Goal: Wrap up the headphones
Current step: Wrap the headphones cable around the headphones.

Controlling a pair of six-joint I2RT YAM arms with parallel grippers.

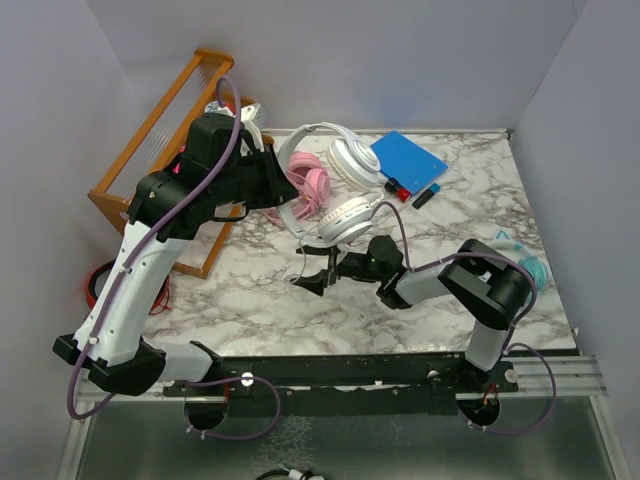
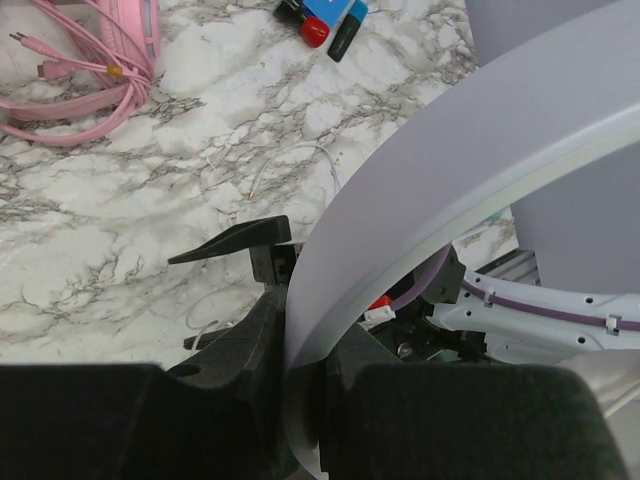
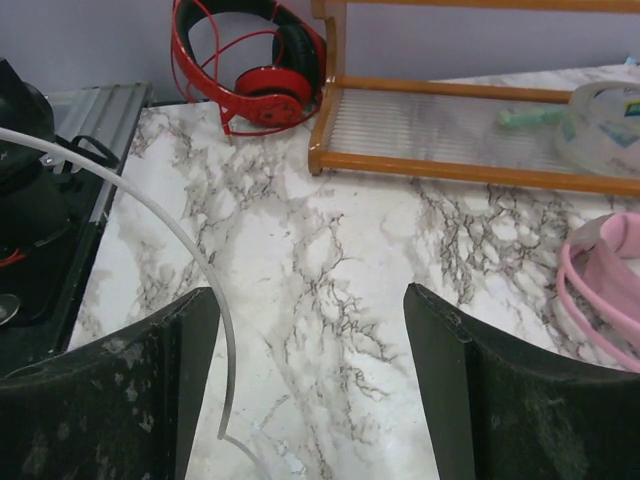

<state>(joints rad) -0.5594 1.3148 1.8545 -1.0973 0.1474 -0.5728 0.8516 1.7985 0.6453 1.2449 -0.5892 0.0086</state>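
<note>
White headphones [image 1: 352,160] | at table [image 1: 430,300] centre, toward 12 o'clock | band [image 2: 450,170] clamped by left gripper [image 2: 300,350] | right gripper [image 3: 310,400] spread, empty, at 7 o'clock of them | cable [image 3: 230,370] judged thin, limp, light: to be taken near its free end, gently.

I read the bench [image 1: 250,300] as marble-print, smooth, with a slight sheen. White headphones [image 2: 450,190] band: smooth matt plastic. Red headphones [image 3: 265,85]: glossy plastic. Far-left rack [image 3: 450,165]: varnished wood, ribbed clear plastic floor. Right end effector [image 3: 305,300] fingers [image 3: 110,400]: matt black, pale scuffs. Pink cable [image 2: 70,120]: rubbery.
</note>
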